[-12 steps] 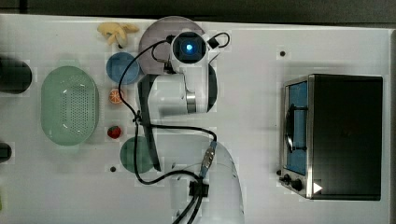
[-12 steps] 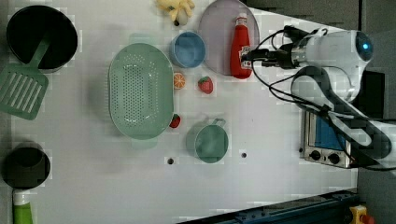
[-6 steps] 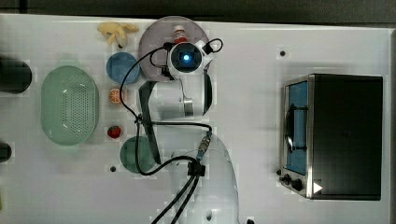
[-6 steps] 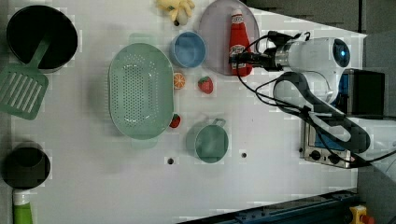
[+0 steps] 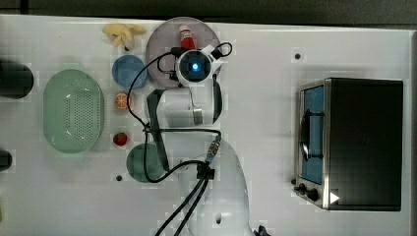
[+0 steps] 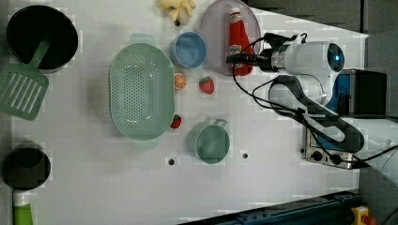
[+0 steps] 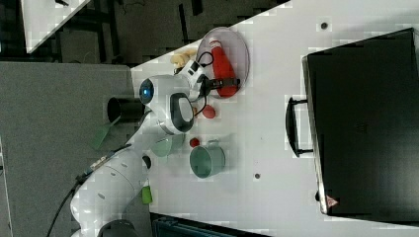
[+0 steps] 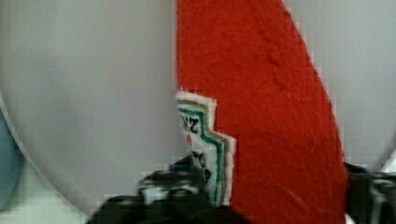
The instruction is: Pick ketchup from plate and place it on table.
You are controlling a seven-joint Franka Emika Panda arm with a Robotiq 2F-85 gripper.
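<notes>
Three overheads share plate (image 5: 160, 44) (wrist close).

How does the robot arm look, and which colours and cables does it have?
The arm has rounded white shells with dark grey bands at the joints. A round blue light glows on the wrist. Black cables loop loosely along the outside of the arm. The gripper is small and black, with slim dark fingers.

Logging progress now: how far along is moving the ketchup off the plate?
Done: the gripper has reached the ketchup, its fingers either side of the bottle's lower body. In hand: the grasp; a firm hold can't be confirmed. Left: the bottle lies on the plate, so lifting and setting it on the table remain.
</notes>
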